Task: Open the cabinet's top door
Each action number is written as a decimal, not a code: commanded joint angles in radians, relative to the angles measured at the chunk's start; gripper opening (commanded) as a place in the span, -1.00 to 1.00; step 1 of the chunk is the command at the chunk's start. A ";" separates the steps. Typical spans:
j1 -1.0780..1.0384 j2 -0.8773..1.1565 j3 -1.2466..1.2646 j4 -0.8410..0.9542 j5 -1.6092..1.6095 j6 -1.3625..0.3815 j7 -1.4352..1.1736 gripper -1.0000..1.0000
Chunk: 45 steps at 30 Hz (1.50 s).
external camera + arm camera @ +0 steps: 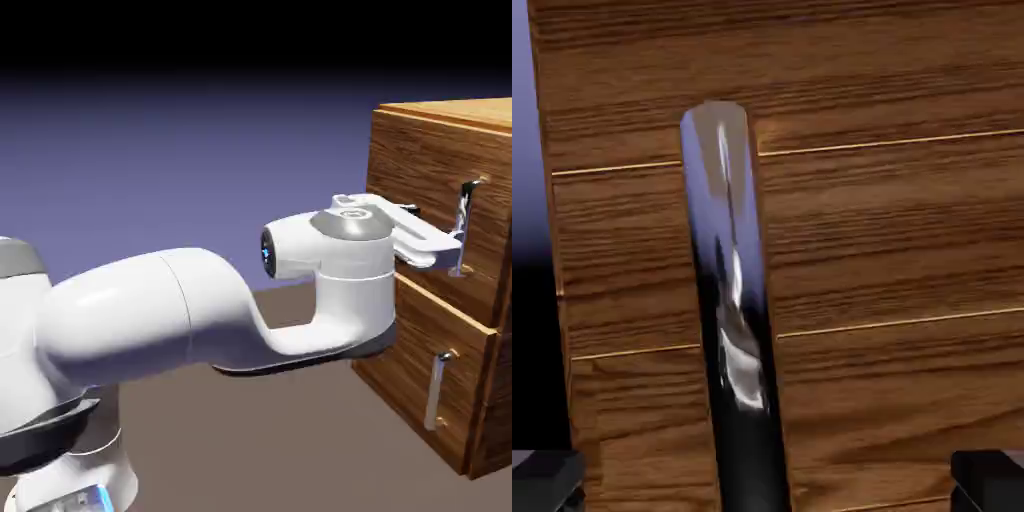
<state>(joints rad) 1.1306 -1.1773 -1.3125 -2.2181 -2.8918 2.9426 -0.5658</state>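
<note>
Straddling top door (430, 215) handle (734, 330), gripper (455, 240) spread wide, contact w/ bar unclear, cabinet (450, 300) cut off right.

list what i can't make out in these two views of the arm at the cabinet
- Exterior view: the cabinet is cut off by the right edge.
- Exterior view: whether the hand touches the top door's handle is too small to tell.
- Hand view: the handle's lower end runs off the bottom edge.
</note>
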 commanded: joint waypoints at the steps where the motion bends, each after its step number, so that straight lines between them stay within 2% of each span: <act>1: 0.000 0.000 0.000 0.000 0.000 0.000 0.000 1.00; 6: 0.166 0.022 -0.067 0.138 -0.005 -0.017 -0.006 1.00; 7: 0.166 0.022 -0.067 0.138 -0.005 -0.017 -0.006 -1.00; 18: -0.184 0.251 0.153 -0.167 -0.005 -0.253 0.302 -1.00; 33: -0.728 0.560 0.648 -0.291 -0.027 -0.279 0.785 -1.00; 45: -0.979 0.383 0.993 -0.539 0.481 -0.457 0.486 -1.00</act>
<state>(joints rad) 0.1519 -0.7939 -0.3197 -2.7567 -2.4102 2.4847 -0.0809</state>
